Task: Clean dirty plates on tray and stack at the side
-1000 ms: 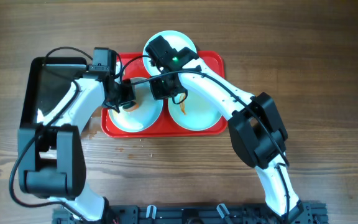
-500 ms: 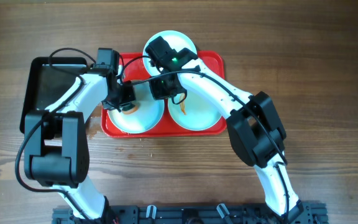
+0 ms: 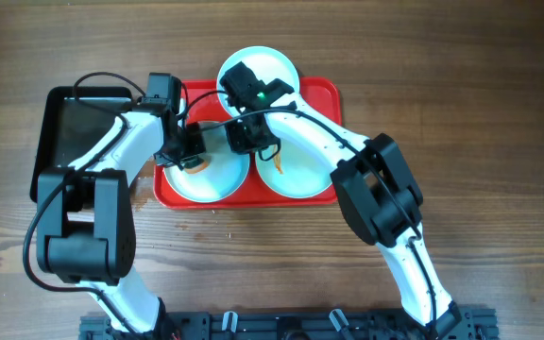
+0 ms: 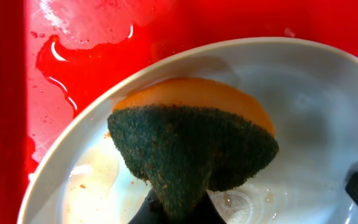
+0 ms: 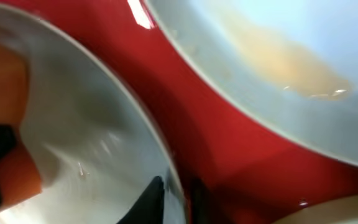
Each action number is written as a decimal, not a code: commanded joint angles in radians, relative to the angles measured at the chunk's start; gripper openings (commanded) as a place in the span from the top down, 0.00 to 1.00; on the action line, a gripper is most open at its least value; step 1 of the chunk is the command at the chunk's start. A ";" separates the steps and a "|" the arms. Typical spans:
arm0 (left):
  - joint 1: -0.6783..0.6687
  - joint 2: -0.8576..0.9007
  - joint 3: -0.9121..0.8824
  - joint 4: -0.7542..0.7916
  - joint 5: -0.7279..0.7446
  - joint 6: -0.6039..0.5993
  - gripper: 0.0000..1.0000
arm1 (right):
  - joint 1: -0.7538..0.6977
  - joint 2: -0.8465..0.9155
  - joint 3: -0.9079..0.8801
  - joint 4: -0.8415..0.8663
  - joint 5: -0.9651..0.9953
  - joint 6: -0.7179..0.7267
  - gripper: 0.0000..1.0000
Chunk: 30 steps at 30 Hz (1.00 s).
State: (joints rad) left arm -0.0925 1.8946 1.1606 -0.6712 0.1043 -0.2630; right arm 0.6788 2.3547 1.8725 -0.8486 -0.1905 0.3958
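Pinching a sponge (image 4: 191, 149) in my left gripper (image 4: 176, 210), I have the jaws clamped on its lower end. The dark green scouring face is turned up toward my wrist camera, with the orange body behind it. The sponge lies inside the left plate (image 4: 303, 106), close to the rim on the side away from my other arm. Just below the sponge, the plate's surface carries a wet film with a few orange-brown specks (image 4: 95, 177). Beyond that rim is the red tray (image 4: 17, 124), where a small puddle of water (image 4: 73, 53) gleams.

My right gripper (image 5: 176, 198) is closing on the same plate. One dark finger sits inside the rim and one outside, on the edge opposite the sponge. The sponge's orange shows as a blur across the plate from my right wrist.

Just to the outer side of this gripper, across a strip of bare red, sits the right plate (image 3: 302, 175). It has an orange-brown smear (image 5: 284, 65) across its pale surface. Farther out, past the right wrist, the third plate (image 3: 270, 62) lies over the tray's far rim, partly hidden by that wrist.

Out past my left gripper, beside the red tray, a glossy black tray (image 3: 69, 132) rests on the wooden table (image 3: 480, 94). My left forearm crosses over its inner edge, so I cannot tell whether the two trays touch.
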 commanded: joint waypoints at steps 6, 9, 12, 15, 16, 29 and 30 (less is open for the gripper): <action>0.007 0.028 -0.031 0.002 0.148 0.024 0.96 | 0.002 0.035 -0.003 0.020 -0.005 0.000 0.96; 0.008 0.029 -0.031 -0.012 0.119 0.024 0.96 | 0.002 0.035 -0.003 0.016 -0.005 0.002 0.96; 0.013 0.029 -0.031 -0.074 0.007 0.016 0.96 | 0.001 0.035 -0.003 0.010 -0.001 0.026 0.96; 0.036 0.029 -0.031 -0.117 -0.121 0.016 0.96 | 0.000 0.035 -0.003 0.003 -0.001 0.026 0.96; 0.050 0.029 -0.031 -0.119 -0.168 0.016 0.96 | 0.000 0.035 -0.003 -0.006 -0.001 0.024 0.96; 0.127 -0.100 0.088 -0.064 0.112 -0.013 0.96 | 0.000 0.035 -0.003 -0.008 0.010 0.030 0.96; 0.127 -0.089 0.087 -0.061 0.112 -0.013 0.96 | 0.000 0.035 -0.003 -0.008 0.010 0.030 0.96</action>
State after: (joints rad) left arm 0.0284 1.8252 1.2251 -0.7460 0.1272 -0.2676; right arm 0.6880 2.3547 1.8725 -0.8474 -0.2207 0.4198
